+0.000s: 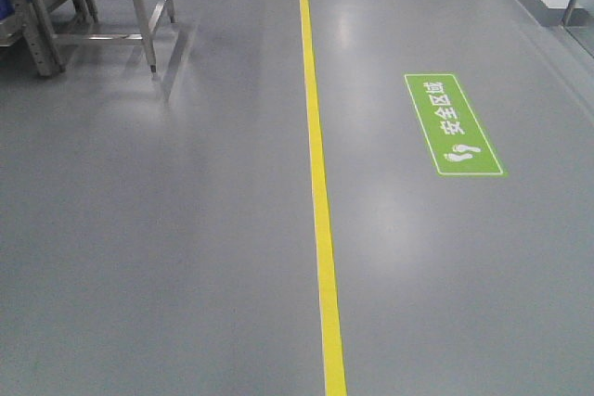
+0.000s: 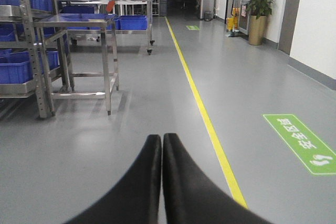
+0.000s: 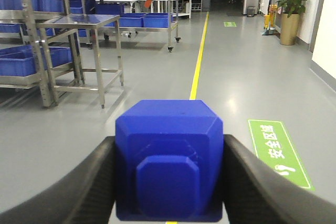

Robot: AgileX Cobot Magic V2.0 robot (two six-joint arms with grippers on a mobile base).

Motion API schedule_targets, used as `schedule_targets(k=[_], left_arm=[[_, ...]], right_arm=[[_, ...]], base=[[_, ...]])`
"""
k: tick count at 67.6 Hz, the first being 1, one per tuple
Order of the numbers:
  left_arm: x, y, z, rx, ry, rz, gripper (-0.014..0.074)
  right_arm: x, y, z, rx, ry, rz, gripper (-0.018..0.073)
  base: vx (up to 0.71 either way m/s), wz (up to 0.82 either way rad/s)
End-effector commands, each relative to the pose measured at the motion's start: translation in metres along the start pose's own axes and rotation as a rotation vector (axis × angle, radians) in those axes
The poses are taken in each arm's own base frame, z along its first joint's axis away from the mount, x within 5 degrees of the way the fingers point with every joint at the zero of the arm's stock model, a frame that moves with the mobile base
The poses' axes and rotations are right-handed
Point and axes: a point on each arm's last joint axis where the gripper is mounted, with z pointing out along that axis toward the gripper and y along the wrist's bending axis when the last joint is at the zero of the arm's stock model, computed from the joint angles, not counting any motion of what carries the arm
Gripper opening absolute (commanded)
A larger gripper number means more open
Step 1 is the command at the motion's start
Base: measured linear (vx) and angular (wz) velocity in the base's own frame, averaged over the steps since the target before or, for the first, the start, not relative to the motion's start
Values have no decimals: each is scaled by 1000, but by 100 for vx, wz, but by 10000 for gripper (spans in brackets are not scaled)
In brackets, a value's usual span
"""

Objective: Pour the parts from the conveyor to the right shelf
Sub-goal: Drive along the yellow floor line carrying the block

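The grey floor (image 1: 167, 229) fills most of every view. A long yellow line (image 1: 320, 183) runs straight down it. On the left side stands a tall steel shelf (image 2: 26, 40) with blue bins (image 2: 21, 66) on it. More blue bins sit on other racks farther back. A small steel desk (image 2: 79, 22) stands just beside the shelf, and its top is bare. A green sign (image 1: 452, 124) with white footprints is stuck on the floor, on the other side of the yellow line. A green plant (image 2: 260, 1) in a gold pot stands far off by the wall. The left gripper (image 2: 161, 139) has its black jaws pressed together with nothing between them. The right gripper (image 3: 169, 153) has its jaws pinching the blue part (image 3: 168, 129) from both sides. The part is up above the floor, with its knob facing the camera.
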Motion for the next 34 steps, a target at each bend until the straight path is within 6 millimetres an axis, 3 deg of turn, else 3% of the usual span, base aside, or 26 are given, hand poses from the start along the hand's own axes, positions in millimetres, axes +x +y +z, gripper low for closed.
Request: schedule_targets(k=[1, 34], left_arm=[[2, 0, 0, 8, -52, -8, -6], [2, 0, 0, 8, -52, -8, -6]], right_arm=[[-15, 0, -2, 1, -92, -14, 36], [-15, 0, -2, 1, -92, -14, 36]], base=[[63, -6], [68, 2]])
